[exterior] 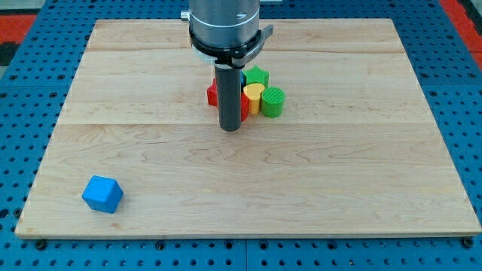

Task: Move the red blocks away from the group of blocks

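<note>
Progress nil: red blocks (213, 94) sit packed against yellow block (252, 95) and green blocks (273, 102) near desk's top edge. Our tip (230, 128), no claw, holds nothing, just below them.

The upper middle of the desk (316, 188) is blocked by a tight cluster: a red block (212, 93), a yellow heart-shaped block, a green cylinder (273, 102) and a green block (257, 76), all touching or just beside one another. The rod's tip (230, 129) is set at the cluster's lower left edge. A blue cube (102, 194) is found well apart, near the view's bottom left corner.
</note>
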